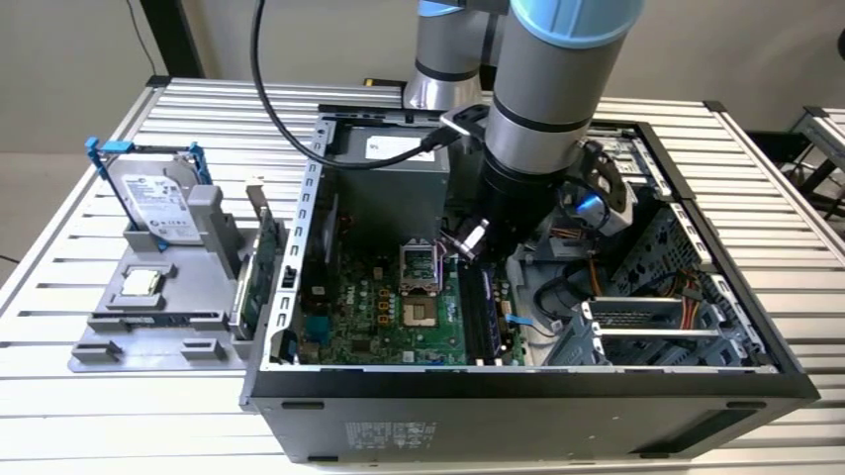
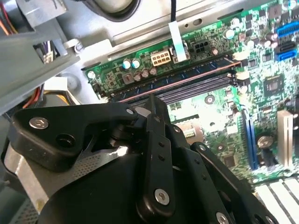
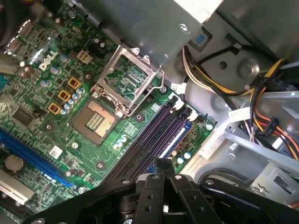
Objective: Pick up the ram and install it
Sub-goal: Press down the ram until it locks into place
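In the exterior view, a silver hard drive in a blue frame (image 1: 152, 203) and a larger green expansion card (image 1: 264, 262) stand well off to the exterior view's left of the fingers, outside the open black computer case (image 1: 528, 396). Inside the case, the black gripper (image 1: 469, 242) hangs low over the green motherboard (image 1: 383, 317), its two fingers (image 3: 159, 179) pressed together with nothing visible between them. Just beyond the fingertips, the long, thin bluish-green ram stick (image 3: 172, 140) lies in one of the black memory slots (image 2: 187, 88); whether they touch it cannot be told.
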You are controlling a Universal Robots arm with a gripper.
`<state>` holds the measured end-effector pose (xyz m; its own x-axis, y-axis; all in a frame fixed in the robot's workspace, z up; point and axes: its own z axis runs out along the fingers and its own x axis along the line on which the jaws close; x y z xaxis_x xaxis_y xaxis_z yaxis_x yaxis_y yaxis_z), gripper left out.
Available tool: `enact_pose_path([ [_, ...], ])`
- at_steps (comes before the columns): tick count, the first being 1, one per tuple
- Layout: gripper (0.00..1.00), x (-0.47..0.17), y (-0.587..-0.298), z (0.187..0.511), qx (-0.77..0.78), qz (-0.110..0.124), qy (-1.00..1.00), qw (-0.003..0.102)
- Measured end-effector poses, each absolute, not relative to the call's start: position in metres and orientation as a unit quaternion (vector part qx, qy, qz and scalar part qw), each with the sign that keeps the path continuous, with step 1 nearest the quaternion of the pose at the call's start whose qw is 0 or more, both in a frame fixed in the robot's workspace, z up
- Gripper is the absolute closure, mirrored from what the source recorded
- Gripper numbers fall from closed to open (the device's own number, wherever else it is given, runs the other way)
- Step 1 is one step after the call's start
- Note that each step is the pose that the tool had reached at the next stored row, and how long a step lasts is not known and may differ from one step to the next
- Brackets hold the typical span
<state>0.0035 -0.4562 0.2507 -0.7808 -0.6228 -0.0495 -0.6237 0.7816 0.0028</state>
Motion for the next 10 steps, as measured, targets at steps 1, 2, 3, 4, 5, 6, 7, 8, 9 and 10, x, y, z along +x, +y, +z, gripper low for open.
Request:
enact_pose_path([
  [1,1.0,0.0035,-0.4563,0.2508,-0.335,0.009,0.942,0.023],
  [2,1.0,0.0035,-0.4563,0.2512,-0.338,0.009,0.941,0.023],
  [3,1.0,0.0035,-0.4563,0.2514,-0.341,0.009,0.94,0.023],
  [4,1.0,0.0035,-0.4563,0.2516,-0.345,0.009,0.938,0.022],
  [5,1.0,0.0035,-0.4562,0.2517,-0.349,0.009,0.937,0.022],
  [6,1.0,0.0035,-0.4562,0.2518,-0.354,0.009,0.935,0.022],
  [7,1.0,0.0035,-0.4562,0.2518,-0.359,0.009,0.933,0.022],
  [8,1.0,0.0035,-0.4563,0.2519,-0.364,0.009,0.931,0.022],
  [9,1.0,0.0035,-0.4563,0.2519,-0.37,0.009,0.929,0.022],
  [10,1.0,0.0035,-0.4562,0.2519,-0.376,0.009,0.926,0.022],
])
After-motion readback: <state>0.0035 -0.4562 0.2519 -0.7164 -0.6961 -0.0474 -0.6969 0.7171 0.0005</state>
